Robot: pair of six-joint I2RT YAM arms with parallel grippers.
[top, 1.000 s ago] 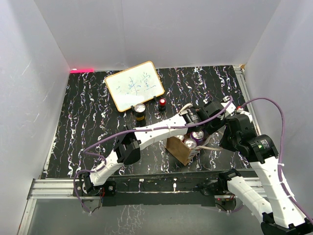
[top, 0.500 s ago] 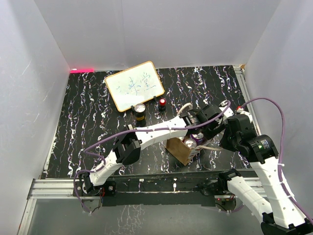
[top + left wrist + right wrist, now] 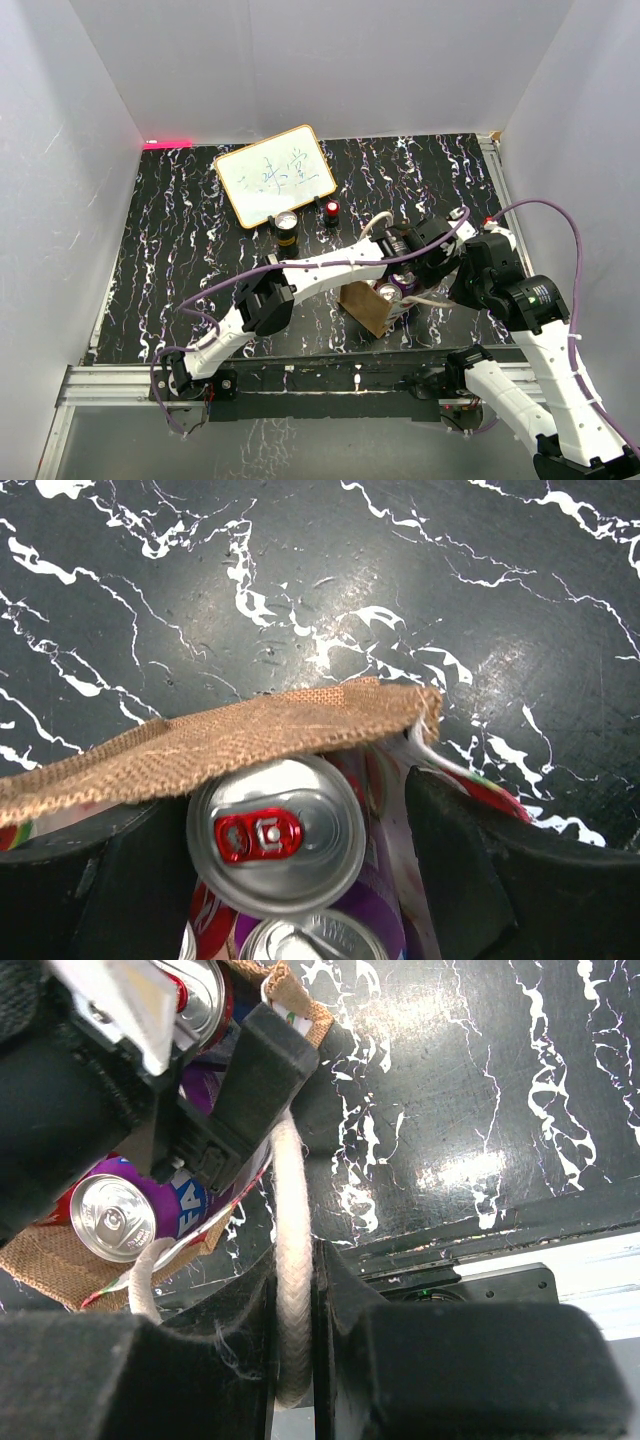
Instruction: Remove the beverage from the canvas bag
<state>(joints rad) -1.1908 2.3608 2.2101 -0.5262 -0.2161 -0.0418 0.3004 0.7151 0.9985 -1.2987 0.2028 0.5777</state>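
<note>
Canvas bag (image 3: pixel 250 740): coarse woven brown cloth, rough, matt, frayed at the edge. Cord handle (image 3: pixel 292 1280): white twisted rope, fuzzy. Can (image 3: pixel 277 835): shiny bare-metal lid, glossy red tab; the second can (image 3: pixel 115 1218) has a glossy purple printed wall. Table (image 3: pixel 300 580): smooth black marble-pattern top, glossy with glare. Left gripper (image 3: pixel 285 820): matt black plastic fingers (image 3: pixel 470 880).

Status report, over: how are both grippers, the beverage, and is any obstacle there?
Left gripper open, fingers either side of red-tab can in canvas bag. Right gripper shut on white cord handle. Bag rim overlaps can's far edge.
</note>
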